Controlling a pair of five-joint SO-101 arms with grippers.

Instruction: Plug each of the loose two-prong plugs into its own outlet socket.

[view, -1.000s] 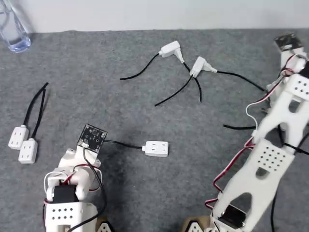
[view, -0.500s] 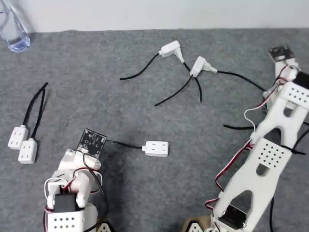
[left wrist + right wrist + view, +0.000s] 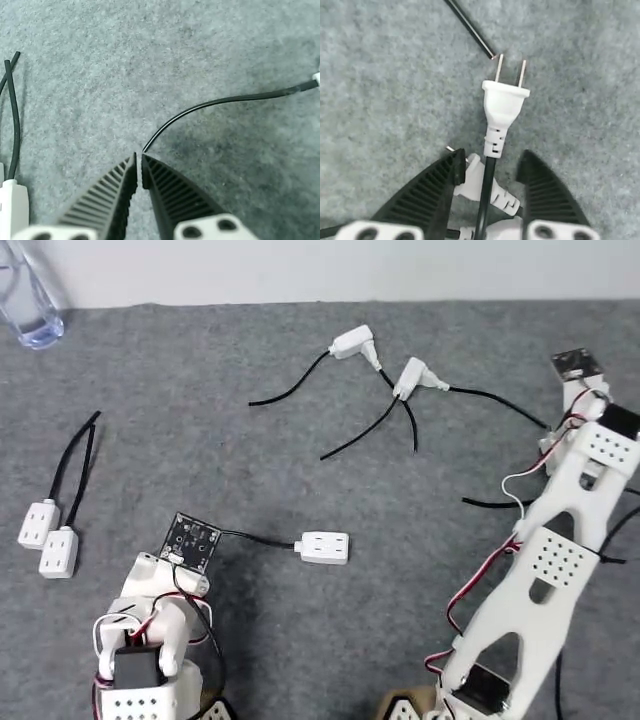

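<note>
In the right wrist view my right gripper (image 3: 492,159) is open. A white two-prong plug (image 3: 504,102) lies just ahead of its fingertips, prongs pointing away, its black cord running back between the fingers. A second white plug (image 3: 482,186) lies under that cord. My left gripper (image 3: 139,158) is shut on nothing, its tips beside the loose end of a black cord (image 3: 220,101). That cord leads to a white outlet socket (image 3: 324,546) mid-table. Two more plugs (image 3: 352,342) (image 3: 415,375) lie at the back, and two sockets (image 3: 38,523) (image 3: 58,550) at far left.
A clear bottle (image 3: 28,300) stands at the back left corner. Loose black cords (image 3: 370,430) trail from the far plugs across the grey carpet. Another cord end (image 3: 490,503) lies beside the right arm (image 3: 560,560).
The left arm's wrist has drawn back a little toward its base. The right arm's wrist has shifted left and a little nearer over the plugs beneath it.
</note>
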